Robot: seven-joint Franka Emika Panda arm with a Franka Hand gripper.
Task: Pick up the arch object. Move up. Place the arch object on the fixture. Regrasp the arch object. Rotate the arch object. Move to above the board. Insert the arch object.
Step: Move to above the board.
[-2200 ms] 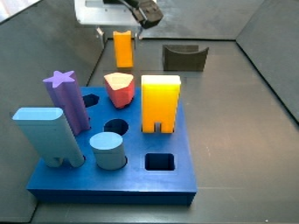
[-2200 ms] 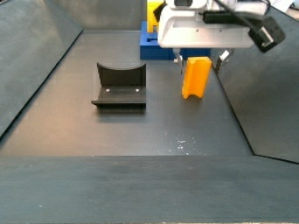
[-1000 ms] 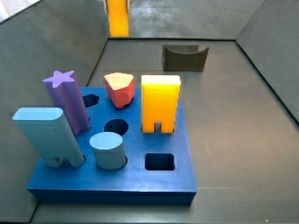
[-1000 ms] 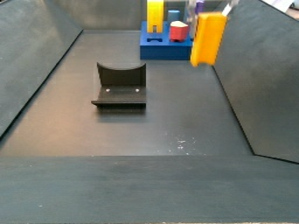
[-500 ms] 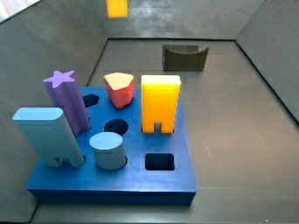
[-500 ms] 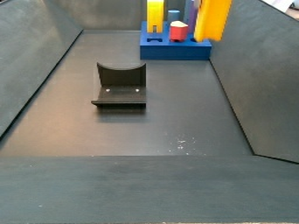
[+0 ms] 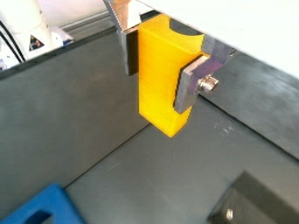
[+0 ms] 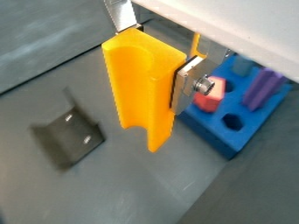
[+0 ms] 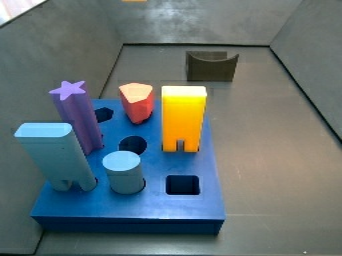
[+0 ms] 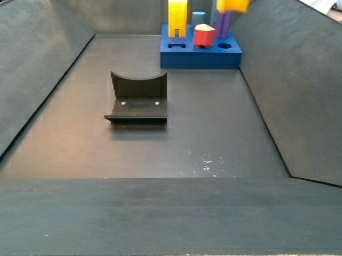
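A: Where to look first for this lift?

B: At the board (image 9: 80,215), low on the floor and partly filled with pegs, with the tall yellow block (image 9: 183,118) standing on it. Well below the load, so no danger of a hit there.

A: And next?

B: At the fixture (image 10: 136,98), dark, alone on the floor, well apart from the board. Probably the next target, so better to note now which way its scoop faces.

A: Where to find the arch object (image 8: 140,87)?

B: High in the air, upright, almost out of both side views. Only an orange tip at the upper edge there. Shown fully in both wrist views, hanging clear of the floor.

A: And the gripper (image 7: 160,66)?

B: Closed on the upper part of the arch object. One of the fingers (image 7: 193,80) flat against each narrow side, most of the slab hanging below.

A: How to finish the rise well?

B: Straight up, slowly, without tilt. Then across to the fixture only with good clearance, and with the hold firm enough against a slip or swing of the long lower end.
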